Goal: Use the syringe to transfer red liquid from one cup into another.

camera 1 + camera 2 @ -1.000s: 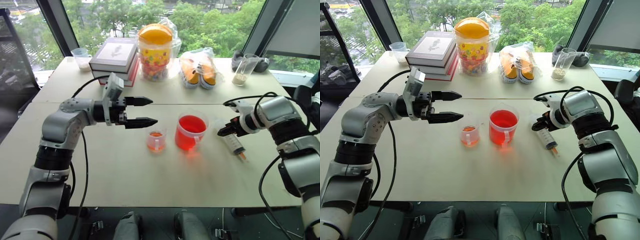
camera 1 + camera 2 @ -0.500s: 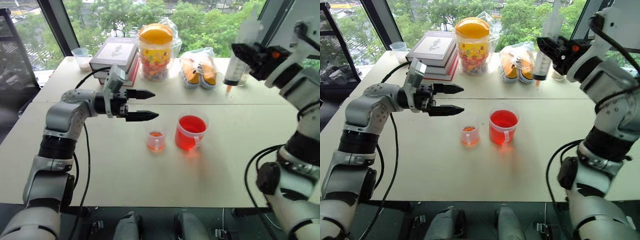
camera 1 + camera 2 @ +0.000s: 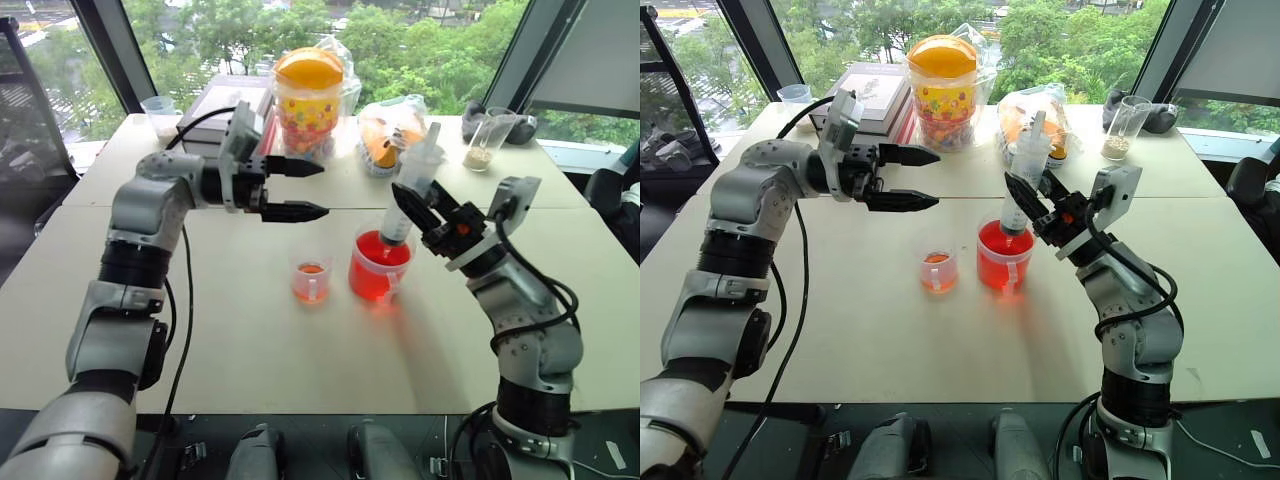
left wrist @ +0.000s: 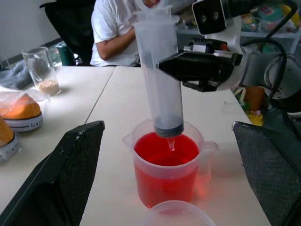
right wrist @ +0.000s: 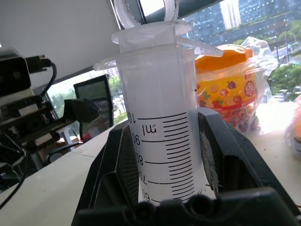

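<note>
My right gripper (image 3: 415, 210) is shut on the barrel of the clear syringe (image 3: 408, 195). The syringe is held tilted, plunger up. Its tip points down just over the red liquid (image 4: 155, 150) inside the larger handled cup (image 3: 378, 275) at the table's middle. The scale marks show between the fingers in the right wrist view, on the syringe (image 5: 160, 141). The small beaker (image 3: 311, 280), with a little orange-red liquid, stands just left of the big cup. My left gripper (image 3: 322, 190) hovers open above and left of the beaker, pointing right toward the syringe.
Along the table's far side stand a small cup with white grains (image 3: 160, 115), stacked books (image 3: 222, 100), a candy jar with an orange lid (image 3: 311, 100), bagged orange shoes (image 3: 397, 135) and a tumbler with beige grains (image 3: 485, 140). A person in a white shirt (image 4: 117, 28) sits beyond the table.
My right arm lifted the syringe from the table at right, swung it high, then brought it down left over the big red cup. The left gripper rose slightly, still open.
</note>
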Controlling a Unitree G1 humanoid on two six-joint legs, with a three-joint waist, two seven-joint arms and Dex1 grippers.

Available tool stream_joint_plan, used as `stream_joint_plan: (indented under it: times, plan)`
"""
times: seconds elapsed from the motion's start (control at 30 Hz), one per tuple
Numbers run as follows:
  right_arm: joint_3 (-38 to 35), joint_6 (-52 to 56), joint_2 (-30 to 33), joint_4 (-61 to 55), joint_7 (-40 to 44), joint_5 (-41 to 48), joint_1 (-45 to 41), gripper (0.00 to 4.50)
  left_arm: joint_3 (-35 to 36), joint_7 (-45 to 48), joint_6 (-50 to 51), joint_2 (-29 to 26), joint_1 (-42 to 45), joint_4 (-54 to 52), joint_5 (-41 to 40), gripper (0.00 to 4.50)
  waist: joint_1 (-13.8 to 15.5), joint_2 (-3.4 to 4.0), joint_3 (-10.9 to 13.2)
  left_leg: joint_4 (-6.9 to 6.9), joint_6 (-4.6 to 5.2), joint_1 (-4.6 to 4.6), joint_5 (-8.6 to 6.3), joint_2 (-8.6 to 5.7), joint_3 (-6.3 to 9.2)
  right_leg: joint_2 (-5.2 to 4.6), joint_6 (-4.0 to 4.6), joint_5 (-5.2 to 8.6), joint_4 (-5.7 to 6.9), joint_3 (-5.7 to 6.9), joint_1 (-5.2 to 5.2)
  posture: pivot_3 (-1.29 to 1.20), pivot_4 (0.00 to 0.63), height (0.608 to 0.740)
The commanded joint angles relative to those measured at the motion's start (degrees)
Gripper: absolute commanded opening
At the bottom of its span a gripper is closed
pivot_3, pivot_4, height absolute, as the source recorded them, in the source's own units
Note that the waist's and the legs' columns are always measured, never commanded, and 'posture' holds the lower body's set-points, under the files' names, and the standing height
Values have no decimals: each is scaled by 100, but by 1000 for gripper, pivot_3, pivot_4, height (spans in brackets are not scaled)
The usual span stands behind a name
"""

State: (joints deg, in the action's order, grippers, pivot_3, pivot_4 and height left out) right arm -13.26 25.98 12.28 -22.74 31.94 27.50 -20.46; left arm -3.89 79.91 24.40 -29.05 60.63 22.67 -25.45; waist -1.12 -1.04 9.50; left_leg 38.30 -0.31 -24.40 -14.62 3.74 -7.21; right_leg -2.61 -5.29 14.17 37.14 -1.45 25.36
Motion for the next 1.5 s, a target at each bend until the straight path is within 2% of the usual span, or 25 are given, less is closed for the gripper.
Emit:
stream_joint_plan:
  times: [0.03,0.43,0.6,1.03,1.13,1.23,1.33,1.37,1.4,1.5]
  plan:
    - [222,-505,-6,-46,-31,-134,65,1437,20,-15,-252,119,331,250,120,4500,3,0,0,0,0,0,0,0,0,0,0,0,0,0,0,0,150,740]
    - [628,-945,232,67,-134,-403,324,1437,209,-372,-1133,1118,1554,1826,406,4500,36,-4,2,1,0,-4,0,-1,1,0,0,0,-6,1,-1,0,150,740]
    - [725,-945,284,-11,-181,-395,374,1437,224,-462,-1613,1376,1835,2441,583,4500,2,-4,2,0,1,-2,-1,-2,2,1,0,0,-7,0,-1,0,150,740]
    - [903,-898,439,-224,-169,-344,352,1437,215,233,-1998,1818,2225,3361,799,4500,26,-6,4,0,1,-6,-1,-2,6,2,0,0,-9,1,0,0,150,740]
    - [928,-897,472,-238,-165,-344,356,1437,283,316,-2010,1860,2315,3521,827,3696,27,-6,4,0,1,-6,-1,-2,7,2,0,1,-9,1,-1,0,150,740]
    - [964,-901,507,-239,-130,-363,365,1437,363,425,-1978,1910,2379,3668,826,2324,22,-6,4,0,2,-6,-1,-2,7,2,0,1,-9,1,0,0,150,740]
    - [993,-896,535,-238,-110,-354,370,1437,406,502,-1970,1941,2415,3749,834,821,18,-6,4,0,2,-6,-1,-2,8,3,1,1,-9,1,0,0,150,740]
    - [1000,-890,544,-237,-102,-344,371,1437,423,521,-1963,1954,2428,3768,833,195,20,-6,4,0,2,-6,-1,-2,8,3,1,1,-9,0,0,0,150,740]
    - [1005,-886,552,-236,-97,-336,372,1437,438,533,-1960,1963,2437,3782,834,45,19,-7,4,0,2,-6,-1,-2,8,2,1,1,-9,0,0,0,150,740]
    - [1013,-857,569,-218,-76,-292,382,1437,479,478,-2036,1974,2471,3812,857,45,20,-7,4,0,2,-6,-1,-2,9,3,1,1,-9,1,0,0,150,740]
